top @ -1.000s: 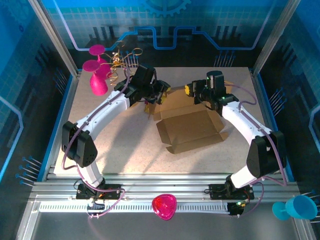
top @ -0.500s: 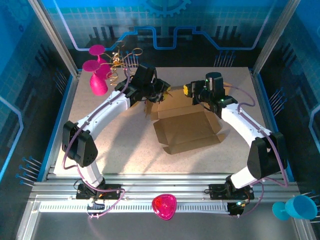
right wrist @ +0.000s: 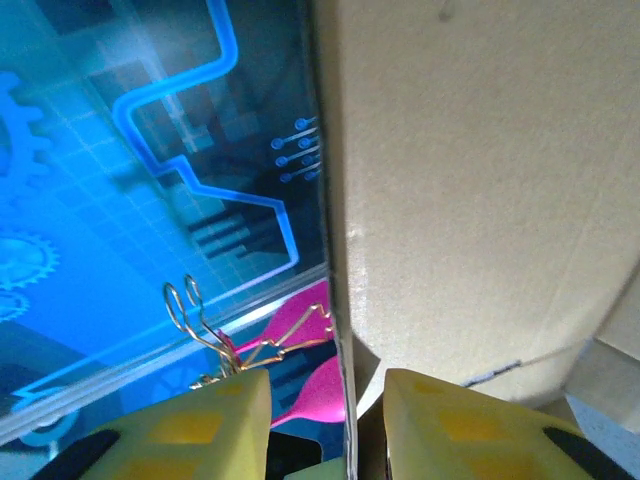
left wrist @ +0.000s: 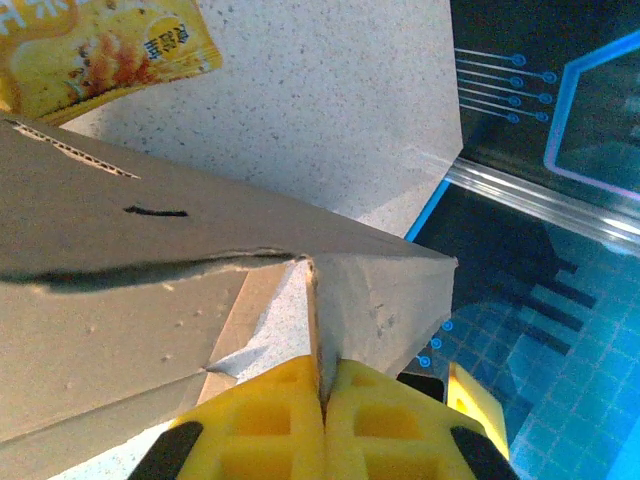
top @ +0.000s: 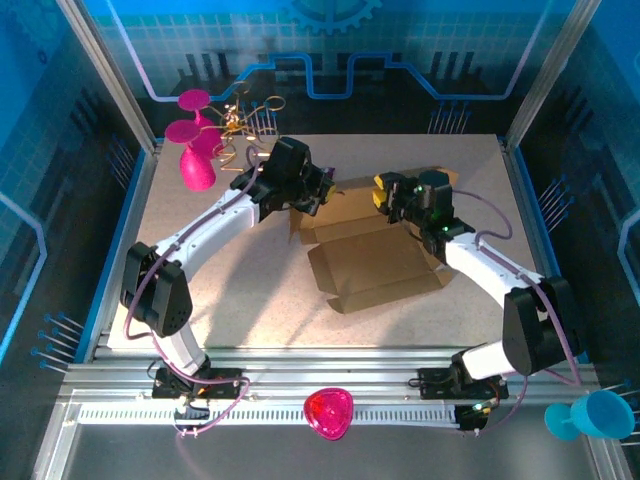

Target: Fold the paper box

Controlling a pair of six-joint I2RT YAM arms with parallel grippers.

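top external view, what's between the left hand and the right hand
The upright rear flap of the paper box fills the stretch between the left hand and the right hand, as the top external view shows.

Speckled beige tabletop, brown cardboard paper box lying near its middle, yellow snack packet just beside the box, magenta vase at far-left corner

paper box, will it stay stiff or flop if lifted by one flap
Probably light: the paper box is thin corrugated sheet. Panels likely stay stiff, but it should hinge at creases, as the flap pinched by the left gripper stands up. The ragged slit beside that flap suggests hard pulls might tear it.
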